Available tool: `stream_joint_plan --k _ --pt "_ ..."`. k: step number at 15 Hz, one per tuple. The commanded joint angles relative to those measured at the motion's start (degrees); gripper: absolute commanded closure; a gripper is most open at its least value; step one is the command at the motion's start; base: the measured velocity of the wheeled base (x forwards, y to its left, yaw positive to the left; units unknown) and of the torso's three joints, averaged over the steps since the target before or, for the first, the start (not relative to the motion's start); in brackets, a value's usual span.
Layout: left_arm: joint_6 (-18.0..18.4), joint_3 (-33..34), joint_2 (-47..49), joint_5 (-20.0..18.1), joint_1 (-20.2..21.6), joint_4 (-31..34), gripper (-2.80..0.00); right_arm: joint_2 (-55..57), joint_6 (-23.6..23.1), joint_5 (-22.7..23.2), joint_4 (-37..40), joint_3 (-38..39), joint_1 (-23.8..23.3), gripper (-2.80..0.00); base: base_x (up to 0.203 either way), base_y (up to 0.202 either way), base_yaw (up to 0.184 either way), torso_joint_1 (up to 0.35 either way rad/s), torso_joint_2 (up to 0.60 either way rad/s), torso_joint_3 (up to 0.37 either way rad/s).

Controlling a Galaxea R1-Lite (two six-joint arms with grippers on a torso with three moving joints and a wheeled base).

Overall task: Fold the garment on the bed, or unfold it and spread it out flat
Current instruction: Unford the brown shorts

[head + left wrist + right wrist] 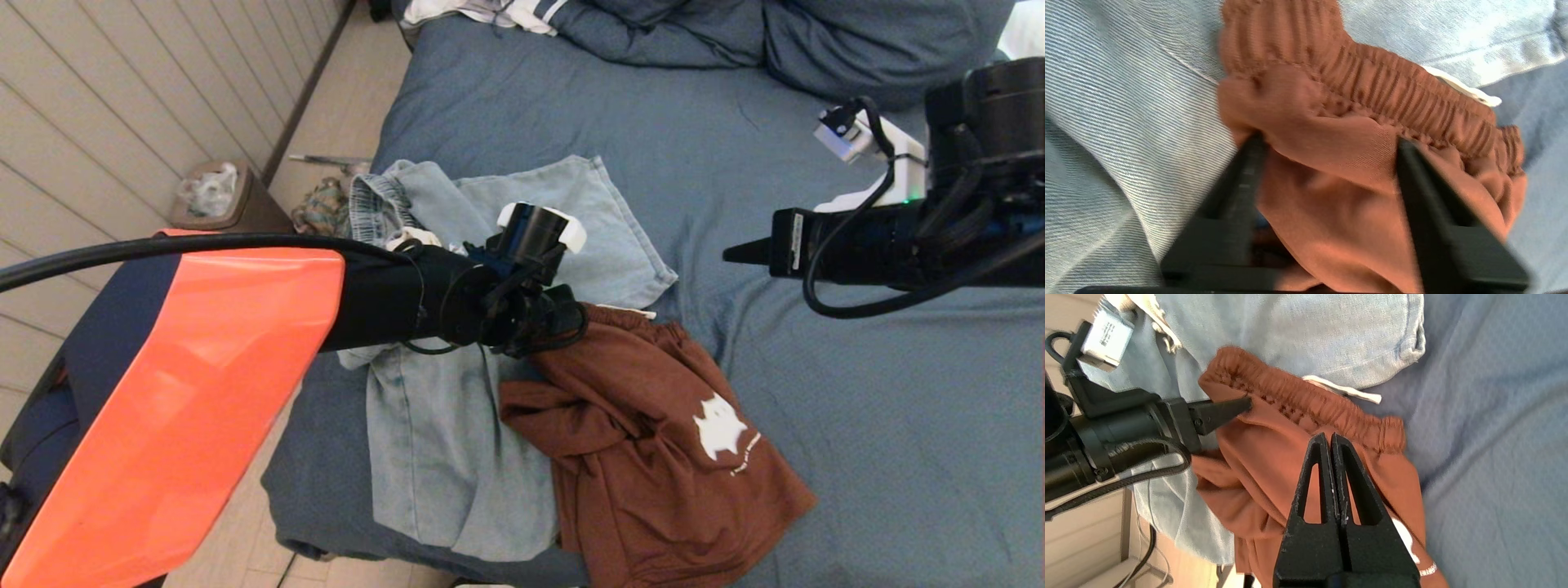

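Rust-brown shorts (653,425) with a white print lie crumpled near the front of the slate-blue bed (857,408), partly on top of a light-blue denim garment (441,441). My left gripper (1327,141) is open at the left end of the shorts' elastic waistband (1372,77); brown cloth bulges between its spread fingers (1249,167). In the head view its fingers are hidden behind the wrist (531,278). My right gripper (1329,435) is shut with nothing in it, hanging over bare bed cover and, in the head view (727,255), right of the shorts.
A bunched blue duvet and pillows (735,41) and a white striped garment (490,12) lie at the far end. The bed's left edge drops to the floor, where a bin (212,196) stands by the wall. Open cover stretches to the right.
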Motion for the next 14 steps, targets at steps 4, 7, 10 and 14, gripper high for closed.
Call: stream_joint_plan --k 4,7,10,14 --pt "-0.25 0.03 -0.20 0.10 -0.01 -0.17 0.00 0.04 0.07 0.10 -0.96 0.99 0.01 0.00 0.000 0.000 0.000 0.000 0.00 0.000" --pt "-0.21 0.62 -2.42 0.42 -0.29 -0.17 0.00 -0.56 0.06 0.01 -0.96 1.87 -0.08 0.00 0.000 0.000 0.000 0.000 0.00 0.000" --pt "-0.33 3.54 -10.69 1.33 -2.57 -0.32 0.00 -1.35 0.39 0.09 -0.88 3.47 -0.18 0.00 0.000 0.000 0.000 0.000 0.00 0.000" --pt "0.88 11.11 -24.13 -0.64 -6.14 -0.57 0.00 0.96 0.55 0.00 -0.75 5.89 -1.13 0.00 0.000 0.000 0.000 0.000 0.00 0.000"
